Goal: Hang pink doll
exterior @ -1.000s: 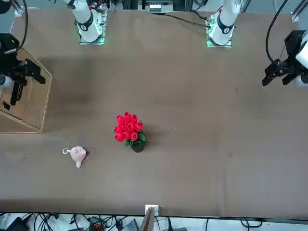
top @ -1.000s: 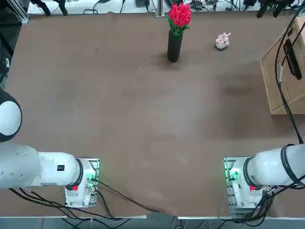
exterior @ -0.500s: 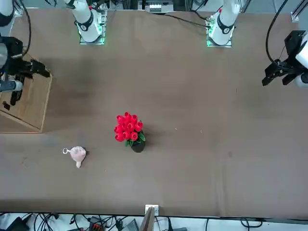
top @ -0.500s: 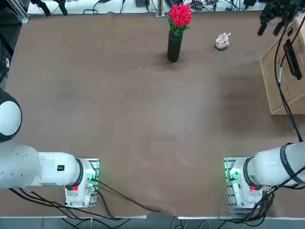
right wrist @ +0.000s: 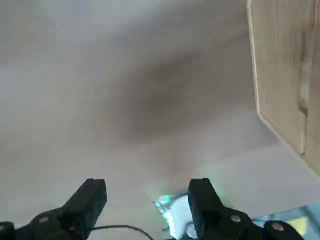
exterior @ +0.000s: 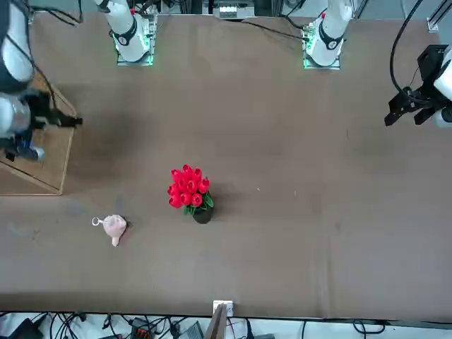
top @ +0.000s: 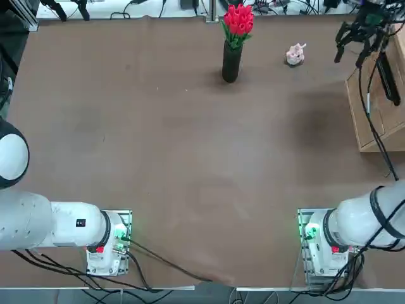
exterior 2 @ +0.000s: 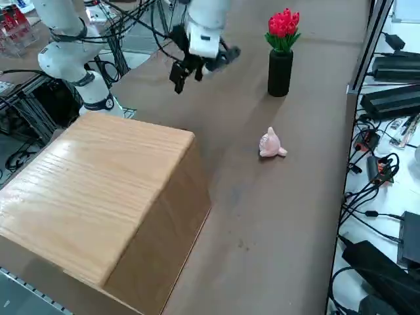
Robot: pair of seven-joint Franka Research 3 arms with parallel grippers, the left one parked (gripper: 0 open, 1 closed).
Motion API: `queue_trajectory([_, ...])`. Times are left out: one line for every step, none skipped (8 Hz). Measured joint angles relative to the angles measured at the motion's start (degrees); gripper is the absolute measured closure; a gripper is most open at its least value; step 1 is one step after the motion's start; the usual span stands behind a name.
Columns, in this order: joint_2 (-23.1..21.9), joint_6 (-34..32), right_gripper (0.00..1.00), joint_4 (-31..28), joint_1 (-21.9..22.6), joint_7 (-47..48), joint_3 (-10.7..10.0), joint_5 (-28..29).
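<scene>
The doll (top: 295, 54) lies on the bare table (exterior 2: 289, 190) near its far edge, pale pink with small ears (a ring shows at one end of it in the front view). The vase (top: 231, 61), black and upright with red tulips (top: 238, 19) and green leaves, stands to the doll's left as the robot sees it, apart from it. On the doll's other side, well apart, is the wooden box (exterior 2: 98, 197), at the table's right edge. The right gripper (right wrist: 147, 197) hangs in the air above the table, up by the box and clear of the doll. Its two black fingers (right wrist: 92, 200) are spread wide with nothing between them (only table and part of an arm's base show beyond the gap). In the top view, cables (top: 373, 120) run across the box.
</scene>
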Motion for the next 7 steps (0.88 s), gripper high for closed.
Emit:
queue_trajectory([2.66, 4.11, 0.00, -0.04, 1.12, 9.58, 0.33, 0.33])
queue_trajectory([5.04, 8.90, 0.00, -0.05, 2.32, 18.70, 0.42, 1.91])
queue_trajectory([6.99, 14.62, 0.00, 0.02, 3.13, 28.00, 0.45, 5.19])
queue_trajectory([8.40, 20.74, 0.00, 0.13, 3.52, 36.38, 0.44, 7.96])
queue_trajectory([9.49, 26.58, 0.00, 0.27, 4.05, 43.94, 0.48, 8.92])
queue_trajectory([10.64, 31.16, 0.00, 0.31, 5.27, 50.31, 0.49, 8.67])
queue_trajectory([12.47, 34.13, 0.00, 0.33, 6.68, 54.66, 0.50, 7.12])
